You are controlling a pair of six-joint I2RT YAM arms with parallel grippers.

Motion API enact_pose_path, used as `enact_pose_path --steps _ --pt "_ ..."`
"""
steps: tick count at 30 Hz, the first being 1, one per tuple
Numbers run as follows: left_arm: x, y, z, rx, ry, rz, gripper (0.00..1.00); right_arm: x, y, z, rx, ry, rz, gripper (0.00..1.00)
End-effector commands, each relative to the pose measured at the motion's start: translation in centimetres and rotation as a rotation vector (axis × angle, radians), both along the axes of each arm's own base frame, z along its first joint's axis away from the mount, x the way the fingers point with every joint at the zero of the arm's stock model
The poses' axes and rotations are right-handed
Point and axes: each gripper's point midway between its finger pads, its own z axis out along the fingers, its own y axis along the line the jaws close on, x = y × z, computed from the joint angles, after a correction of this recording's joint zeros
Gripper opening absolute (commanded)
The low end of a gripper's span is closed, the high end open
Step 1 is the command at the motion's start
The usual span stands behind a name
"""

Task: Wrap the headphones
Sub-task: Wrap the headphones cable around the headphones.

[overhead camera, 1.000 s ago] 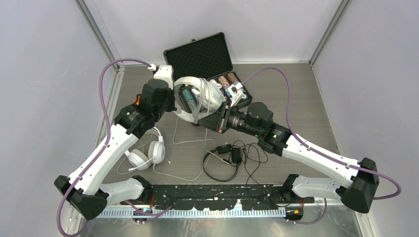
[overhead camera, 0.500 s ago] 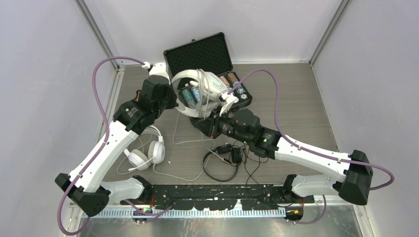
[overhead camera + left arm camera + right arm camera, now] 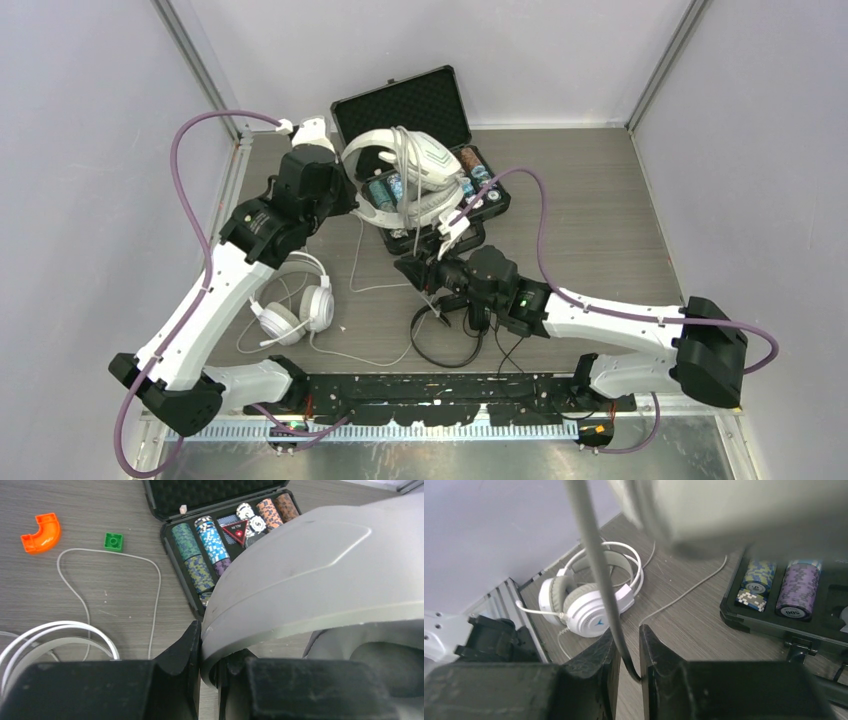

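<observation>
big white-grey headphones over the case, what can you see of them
A bulky over-ear pair of headphones, matte white-grey plastic with a broad headband and large cups. It hangs in the air above the open black case, the left tool shut on the headband's edge. Several turns of its grey cord lie around the middle; the free end runs down between the fingers of the right tool, though whether they pinch it is unclear.

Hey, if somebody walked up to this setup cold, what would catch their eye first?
The bulky white-grey headphones, wound with their grey cord, hang over the open chip case at the table's back, held by the left gripper, jaws clamped on the headband. That cord runs between the jaws of the right gripper. A white headset and a black headset lie nearer the arm bases.
</observation>
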Motion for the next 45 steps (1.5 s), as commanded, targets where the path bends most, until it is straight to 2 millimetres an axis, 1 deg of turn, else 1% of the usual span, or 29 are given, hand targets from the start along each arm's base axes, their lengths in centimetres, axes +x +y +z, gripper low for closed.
enact_pose_path --steps 1,5,10,14,18,21,24,28,31,34,36,40,41,45 --pt "0.2 -1.5 7.2 -0.242 -0.159 -0.004 0.0 0.1 0.4 0.3 0.03 -0.122 0.006 0.26" --pt "0.1 -1.6 7.7 -0.262 -0.167 -0.005 0.0 0.0 0.4 -1.1 0.021 -0.137 0.007 0.26" --pt "0.2 -1.8 7.6 -0.285 -0.167 0.0 0.0 0.0 0.5 -1.4 0.048 -0.159 -0.003 0.28" --pt "0.1 -2.2 8.1 -0.318 -0.171 -0.012 0.0 0.1 0.6 -2.2 0.053 -0.177 -0.003 0.33" --pt "-0.1 -2.4 8.6 -0.343 -0.173 -0.022 0.0 -0.2 1.1 -3.4 0.07 -0.183 0.022 0.42" --pt "-0.2 -2.6 8.9 -0.359 -0.174 -0.03 0.0 0.0 1.3 -4.4 0.064 -0.188 0.017 0.45" --pt "-0.4 -2.8 9.2 -0.374 -0.177 -0.038 0.0 0.3 1.0 -5.4 0.066 -0.205 -0.003 0.46" --pt "-0.6 -3.0 9.7 -0.391 -0.181 -0.048 0.0 0.4 0.6 -7.3 0.046 -0.221 -0.017 0.45" --pt "-0.7 -3.3 10.0 -0.411 -0.181 -0.063 0.0 0.4 0.3 -8.7 0.03 -0.219 -0.019 0.43" --pt "-0.8 -3.6 10.4 -0.436 -0.183 -0.076 0.0 0.3 0.1 -10.3 0.024 -0.205 -0.019 0.39" --pt "-1.0 -3.8 10.7 -0.458 -0.187 -0.085 0.0 0.2 0.1 -11.0 0.022 -0.201 -0.015 0.28" --pt "-1.3 -3.8 11.5 -0.493 -0.205 -0.092 0.0 -0.1 0.4 -12.0 0.019 -0.192 0.007 0.03" --pt "-1.4 -3.7 11.8 -0.499 -0.213 -0.092 0.0 -0.2 0.5 -12.2 0.019 -0.187 0.015 0.0" --pt "-1.7 -3.5 12.9 -0.517 -0.235 -0.093 0.0 -0.2 0.4 -12.8 0.012 -0.175 0.011 0.0"
